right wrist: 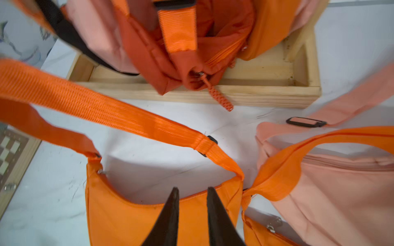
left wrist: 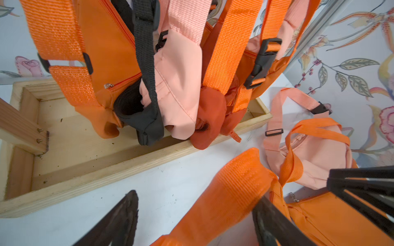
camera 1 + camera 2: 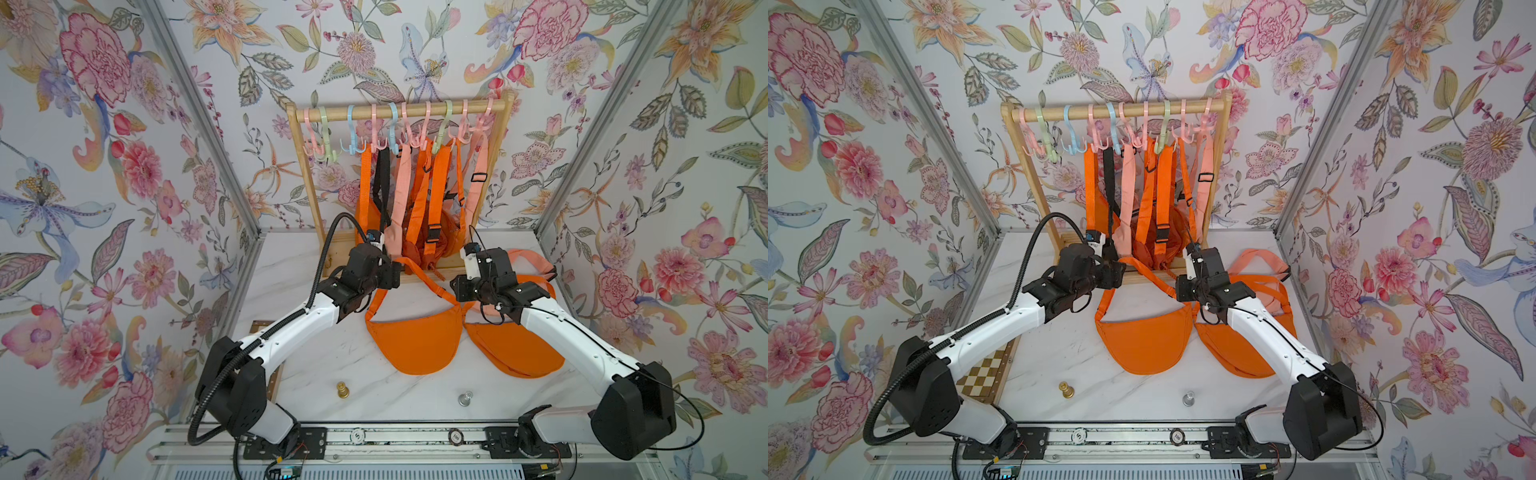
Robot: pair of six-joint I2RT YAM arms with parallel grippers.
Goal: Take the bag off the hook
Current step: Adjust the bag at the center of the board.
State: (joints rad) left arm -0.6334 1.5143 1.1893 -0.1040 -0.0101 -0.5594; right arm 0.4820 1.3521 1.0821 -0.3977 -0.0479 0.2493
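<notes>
An orange bag (image 3: 415, 336) (image 3: 1142, 340) lies flat on the marble table in front of the wooden rack (image 3: 399, 110). Its orange strap (image 2: 230, 191) loops up and passes between the wide-apart fingers of my left gripper (image 2: 196, 194), which is open and close to the rack's base. Above it, several orange, pink and black bags (image 3: 415, 199) hang from pastel hooks (image 3: 376, 141); the leftmost hooks (image 3: 353, 137) are bare. My right gripper (image 1: 192, 189) hovers over the bag's upper edge (image 1: 128, 213), its fingers slightly apart with nothing between them.
A second orange bag (image 3: 511, 349) and a pink bag (image 3: 536, 262) lie under and behind the right arm. A gold chess piece (image 3: 342, 390) and a silver one (image 3: 465, 398) stand near the front edge. A chessboard (image 3: 984, 374) sits at the table's left side.
</notes>
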